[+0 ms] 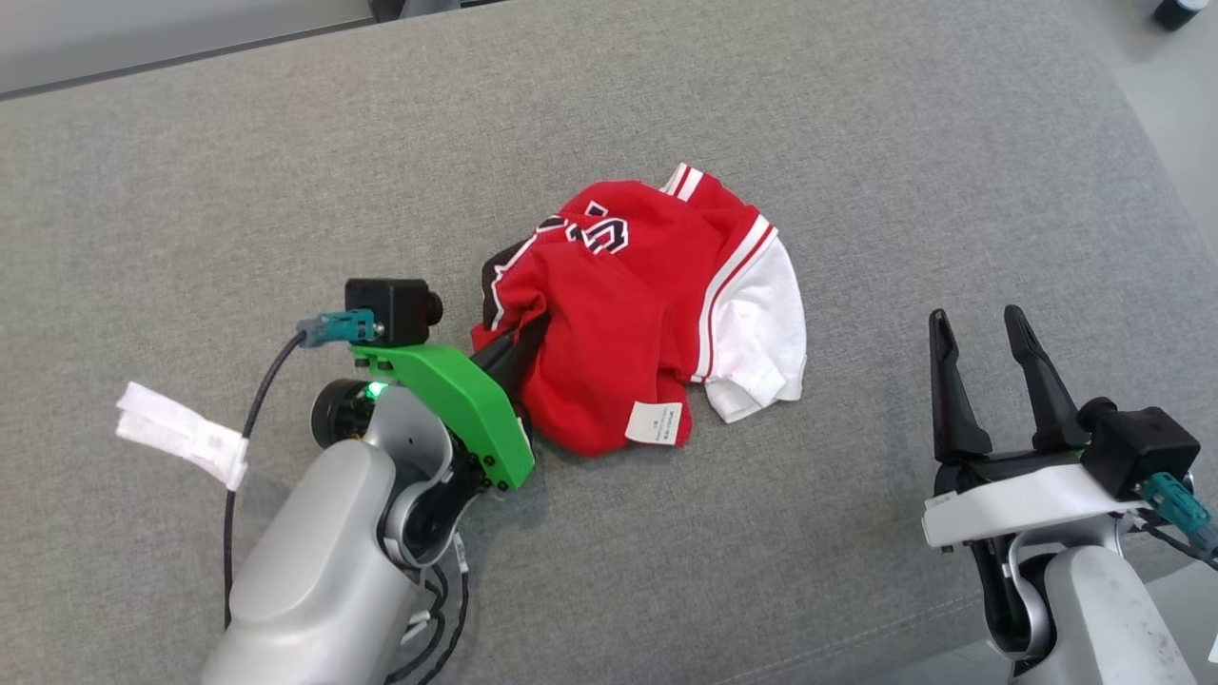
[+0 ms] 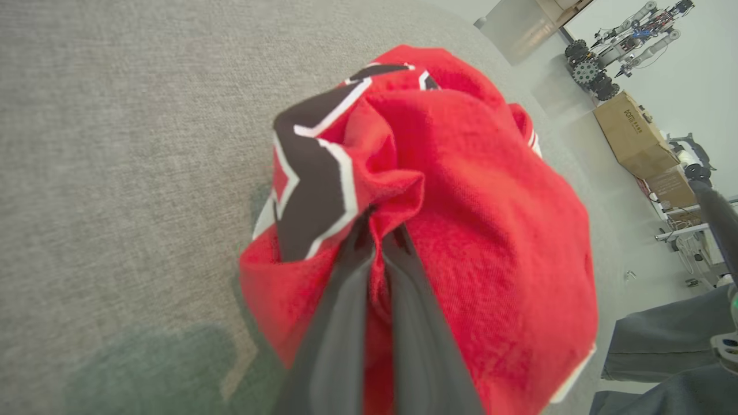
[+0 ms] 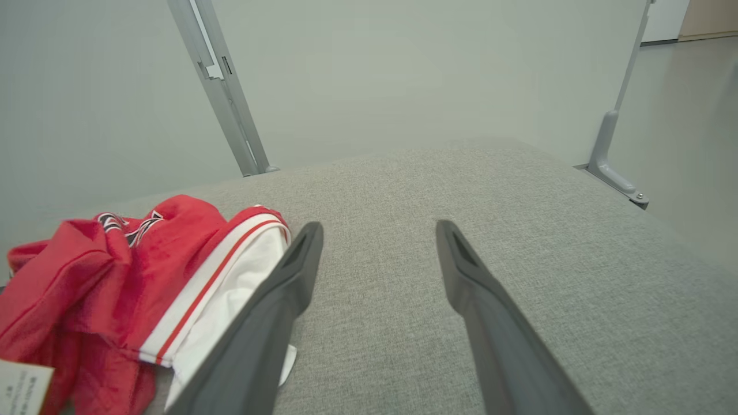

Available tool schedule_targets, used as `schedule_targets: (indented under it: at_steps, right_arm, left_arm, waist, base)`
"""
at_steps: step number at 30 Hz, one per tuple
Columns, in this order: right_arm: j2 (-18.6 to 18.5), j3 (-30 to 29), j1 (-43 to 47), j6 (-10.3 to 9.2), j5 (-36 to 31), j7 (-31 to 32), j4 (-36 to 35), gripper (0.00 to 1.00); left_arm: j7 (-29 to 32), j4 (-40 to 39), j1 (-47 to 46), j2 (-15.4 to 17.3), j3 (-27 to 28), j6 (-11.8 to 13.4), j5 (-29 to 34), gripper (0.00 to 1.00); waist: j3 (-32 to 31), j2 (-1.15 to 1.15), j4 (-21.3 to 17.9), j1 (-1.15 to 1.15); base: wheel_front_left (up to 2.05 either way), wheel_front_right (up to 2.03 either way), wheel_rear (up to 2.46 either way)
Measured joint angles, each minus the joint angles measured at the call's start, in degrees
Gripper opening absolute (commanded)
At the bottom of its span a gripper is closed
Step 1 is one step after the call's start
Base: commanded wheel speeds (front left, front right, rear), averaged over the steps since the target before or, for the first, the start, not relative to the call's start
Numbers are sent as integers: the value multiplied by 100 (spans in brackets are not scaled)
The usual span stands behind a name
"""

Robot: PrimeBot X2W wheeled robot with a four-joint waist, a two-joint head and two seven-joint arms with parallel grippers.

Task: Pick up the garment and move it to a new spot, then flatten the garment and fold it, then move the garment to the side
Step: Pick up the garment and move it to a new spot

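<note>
The garment (image 1: 647,314) is a red shirt with white sleeves and black-and-white trim, bunched in a heap on the grey cushioned surface (image 1: 285,190). My left gripper (image 1: 519,347) is shut on a fold at its left edge. In the left wrist view the two dark fingers (image 2: 340,323) pinch red cloth of the garment (image 2: 490,230) between them. Off to the right of the heap, my right gripper (image 1: 980,328) stands open and apart from it, nothing between its fingers. The right wrist view shows the garment (image 3: 115,288) at the lower left, beside the open right gripper (image 3: 377,236).
A white tag (image 1: 181,433) hangs on the left arm's cable. The surface's right edge (image 1: 1170,219) drops to the floor. Metal frame posts (image 3: 222,86) stand behind the surface. Cardboard boxes (image 2: 628,132) and another robot (image 2: 628,40) stand on the floor beyond.
</note>
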Motion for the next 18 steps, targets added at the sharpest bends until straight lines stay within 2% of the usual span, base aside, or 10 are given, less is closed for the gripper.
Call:
schedule_targets:
  at_steps: [3, 4, 5, 6, 7, 11, 16, 18]
  right_arm:
    - [-1, -49, -10, 0, -118, 0, -9, 100]
    - [-1, -67, -8, 0, -159, 0, -9, 100]
    - [0, -82, -7, 0, -196, 0, -5, 100]
    - [0, -90, -2, 0, -221, 0, -5, 100]
    - [1, -102, 10, 0, -252, 0, -7, 100]
    - [0, -194, 112, 0, -349, 0, -10, 100]
    - [2, -324, 413, 0, -524, 0, -47, 100]
    - [0, -369, 487, 0, -597, 0, -71, 100]
  left_arm:
    - [-312, 416, -54, -20, -253, -56, 14, 0]
    - [-408, 463, -81, -21, -303, -62, 14, 6]
    - [-505, 494, -102, -25, -343, -63, 2, 31]
    - [-597, 500, -104, -44, -370, -63, -91, 78]
    - [-657, 491, -98, -71, -389, -63, -216, 100]
    - [-1089, 421, -36, -22, -520, -65, -313, 100]
    - [-1781, 235, 313, 243, -634, -57, 97, 100]
    - [-2027, 165, 504, 381, -658, 30, 312, 100]
  waist:
    - [-19, 0, 79, 0]
    - [-33, 0, 106, 0]
    - [-50, 0, 132, 0]
    - [-75, 0, 156, 0]
    - [-105, 0, 176, 0]
    - [-268, 0, 261, 0]
    - [-554, 0, 390, 0]
    - [-676, 0, 445, 0]
  base:
    - [0, 0, 0]
    - [0, 0, 0]
    - [0, 0, 0]
    - [0, 0, 0]
    - [0, 0, 0]
    - [0, 0, 0]
    - [0, 0, 0]
    - [0, 0, 0]
